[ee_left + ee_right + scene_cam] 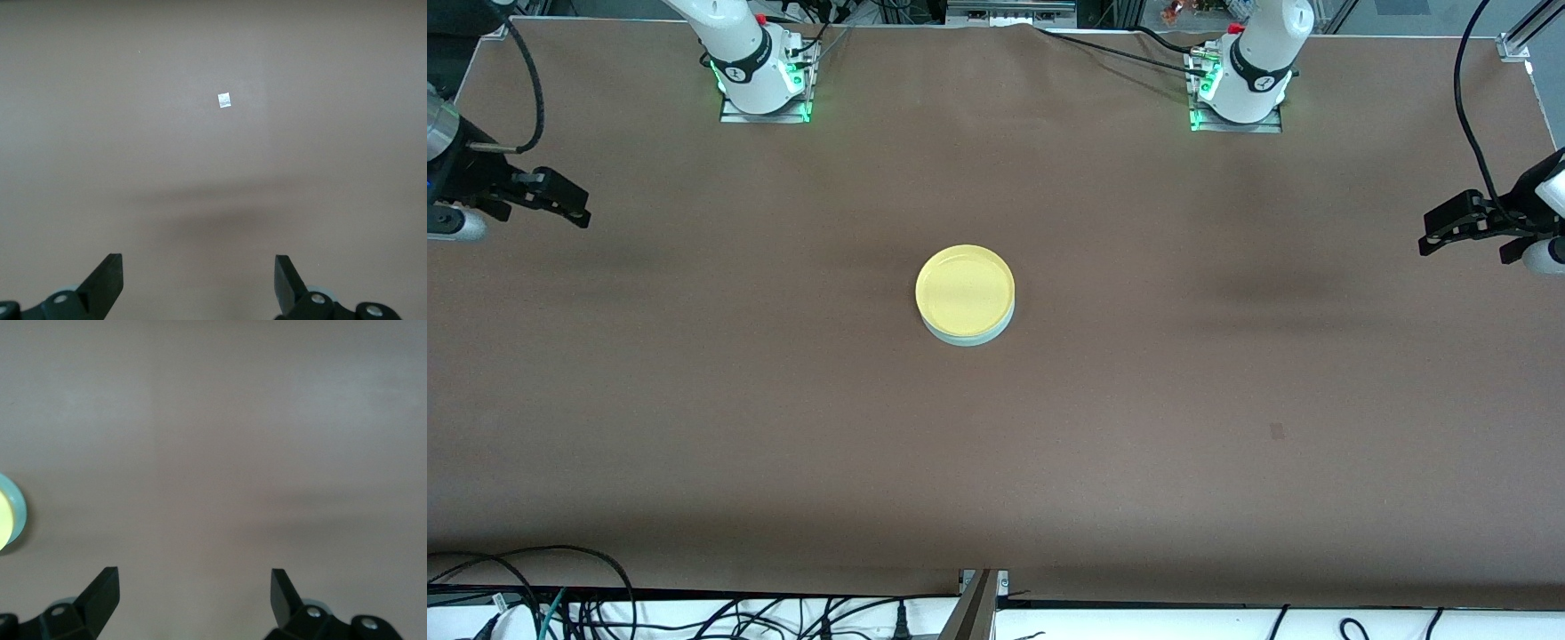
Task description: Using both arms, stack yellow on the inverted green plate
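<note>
The yellow plate (964, 286) rests on the pale green plate (971, 339) in the middle of the brown table; only the green plate's rim shows beneath it. Whether the green plate is inverted I cannot tell. My right gripper (574, 206) hangs open and empty over the right arm's end of the table, far from the stack. My left gripper (1432, 236) hangs open and empty over the left arm's end. In the right wrist view the right gripper (195, 581) is over bare table, with the yellow plate (3, 517) and green plate (19, 513) at the picture's edge. The left gripper (199, 267) sees only table.
A small grey mark (1277, 431) lies on the table (694, 400) toward the left arm's end, nearer the front camera than the stack; the same mark (225, 100) shows in the left wrist view. Cables (587, 604) run along the table's near edge.
</note>
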`<control>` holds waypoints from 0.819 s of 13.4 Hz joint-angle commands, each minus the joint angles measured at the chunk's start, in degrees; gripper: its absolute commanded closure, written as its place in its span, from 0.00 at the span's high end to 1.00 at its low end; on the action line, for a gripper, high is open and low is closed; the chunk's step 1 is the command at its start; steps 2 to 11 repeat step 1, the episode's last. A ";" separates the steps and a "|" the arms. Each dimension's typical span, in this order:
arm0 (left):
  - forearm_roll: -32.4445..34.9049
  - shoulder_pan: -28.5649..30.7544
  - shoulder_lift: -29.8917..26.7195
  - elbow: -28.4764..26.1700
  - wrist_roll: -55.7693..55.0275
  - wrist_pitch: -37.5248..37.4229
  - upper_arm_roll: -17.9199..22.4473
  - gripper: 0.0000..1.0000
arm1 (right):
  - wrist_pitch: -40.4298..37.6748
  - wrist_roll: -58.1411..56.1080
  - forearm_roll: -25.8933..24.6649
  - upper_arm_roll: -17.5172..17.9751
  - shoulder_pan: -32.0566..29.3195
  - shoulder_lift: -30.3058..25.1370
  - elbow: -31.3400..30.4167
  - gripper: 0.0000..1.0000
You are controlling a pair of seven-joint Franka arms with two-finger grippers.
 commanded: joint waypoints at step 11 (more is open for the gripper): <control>-0.65 0.22 0.91 1.83 1.13 -0.59 -0.08 1.00 | -0.01 0.57 2.21 1.46 -1.94 -1.03 -1.31 1.00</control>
